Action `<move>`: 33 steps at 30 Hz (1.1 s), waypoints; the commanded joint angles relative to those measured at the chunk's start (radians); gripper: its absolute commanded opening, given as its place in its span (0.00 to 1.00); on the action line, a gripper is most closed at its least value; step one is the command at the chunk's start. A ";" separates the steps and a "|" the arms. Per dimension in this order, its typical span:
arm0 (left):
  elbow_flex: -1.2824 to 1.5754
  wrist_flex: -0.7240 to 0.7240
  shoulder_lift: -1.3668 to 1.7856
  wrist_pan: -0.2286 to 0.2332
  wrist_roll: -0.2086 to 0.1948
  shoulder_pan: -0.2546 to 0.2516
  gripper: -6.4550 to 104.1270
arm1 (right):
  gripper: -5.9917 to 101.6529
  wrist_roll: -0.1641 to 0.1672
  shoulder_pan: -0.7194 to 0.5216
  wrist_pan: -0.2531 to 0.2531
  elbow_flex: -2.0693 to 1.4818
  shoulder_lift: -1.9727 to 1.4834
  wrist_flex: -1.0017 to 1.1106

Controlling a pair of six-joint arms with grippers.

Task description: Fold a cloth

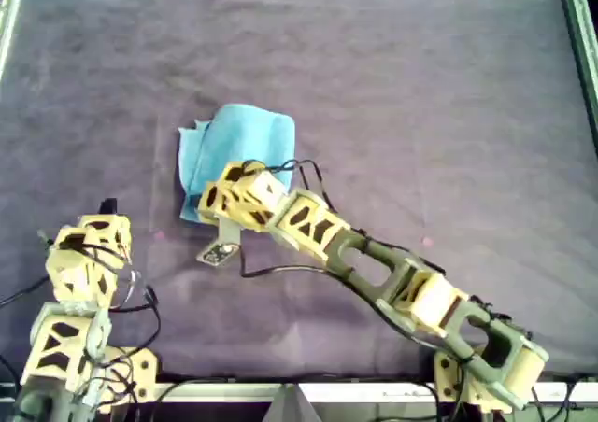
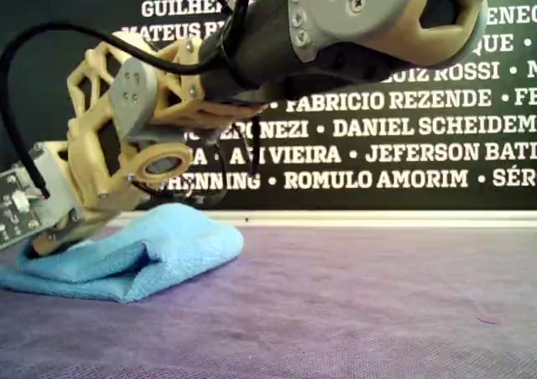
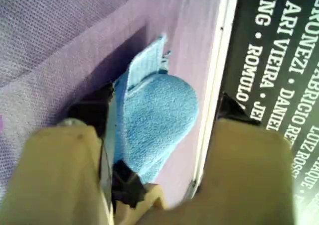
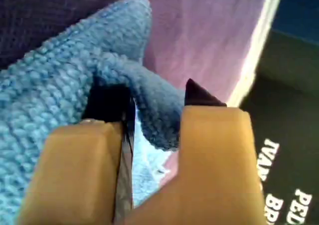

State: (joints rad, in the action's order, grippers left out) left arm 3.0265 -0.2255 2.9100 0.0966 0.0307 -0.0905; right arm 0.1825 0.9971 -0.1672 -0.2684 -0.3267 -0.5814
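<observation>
- Purple felt table covering point(image 1: 448, 114) spans the overhead view.
- My first gripper point(image 1: 107, 207) hovers lower left, jaws spread, clear of everything.
- Left of centre lies the cloth point(image 1: 252, 137), bunched.
- My second gripper point(image 4: 154, 105) pinches its raised fold.

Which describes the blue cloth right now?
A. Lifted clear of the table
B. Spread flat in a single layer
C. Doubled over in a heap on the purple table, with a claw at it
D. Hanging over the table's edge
C: the cloth lies doubled over in a heap on the table, and my second claw has a fold of it between its jaws.
</observation>
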 commanded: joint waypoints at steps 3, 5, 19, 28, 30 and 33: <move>-0.012 0.000 0.005 -0.005 0.003 0.011 0.72 | 0.46 0.009 -0.009 0.006 0.074 -0.233 -0.193; -0.012 0.000 0.005 -0.005 0.003 0.011 0.72 | 0.46 0.011 -0.012 0.006 0.080 -0.264 -0.295; -0.012 0.000 0.017 -0.005 0.003 0.012 0.72 | 0.44 -0.009 -0.199 -0.012 0.048 -0.650 -0.989; -0.012 0.000 0.017 -0.005 0.003 0.012 0.72 | 0.02 -0.161 -0.218 0.009 -0.354 -1.101 -1.006; -0.012 0.000 0.017 -0.005 0.003 0.011 0.72 | 0.05 -0.166 -0.250 0.009 -0.523 -1.259 -1.000; -0.012 0.000 0.018 -0.005 0.003 0.011 0.72 | 0.07 -0.158 -0.356 0.009 -0.801 -1.514 -0.988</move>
State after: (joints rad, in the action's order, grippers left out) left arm 3.0265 -0.2255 2.9100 0.0966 0.0307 -0.0905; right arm 0.0245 0.7317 -0.1703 -0.8652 -1.6137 -1.5892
